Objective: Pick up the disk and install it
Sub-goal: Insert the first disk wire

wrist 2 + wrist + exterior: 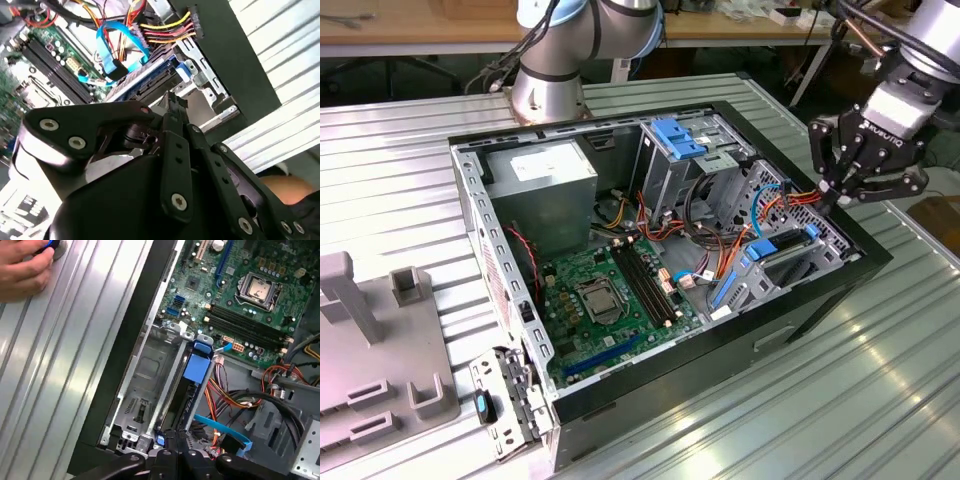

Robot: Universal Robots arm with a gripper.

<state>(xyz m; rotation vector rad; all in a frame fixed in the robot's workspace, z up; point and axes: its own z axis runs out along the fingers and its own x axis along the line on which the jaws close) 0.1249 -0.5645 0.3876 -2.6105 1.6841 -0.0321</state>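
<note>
**Disk on edge in its bay, claw closed over its end**

The computer case [720,350] lies open on its side on the ribbed metal worktop [840,400]. This turns the drive bays upward, so they can be reached from above. The disk [775,246] stands on edge in a bay at the corner of the case toward the exterior view's right, beside the motherboard [610,295]. In the first wrist view its blue carrier [197,367] caps one end of a dark, narrow edge running along the slot, and an empty metal bay [150,375] lies just beside it. From this the disk looks seated, or nearly seated, in its slot. How deep it sits I cannot tell.

The claw [834,196] hangs over the end of the disk nearest the case wall on the exterior view's right. Its fingers are drawn together with nothing visible between them. Whether the tips touch the disk is not clear. That end is likely favoured because the orange and red cables [790,195] crowd the inner side of the bay, whereas the wall side leaves room to come straight down.

A person's hand [22,267] rests on the worktop outside the case, well apart from the claw [172,456].
</note>
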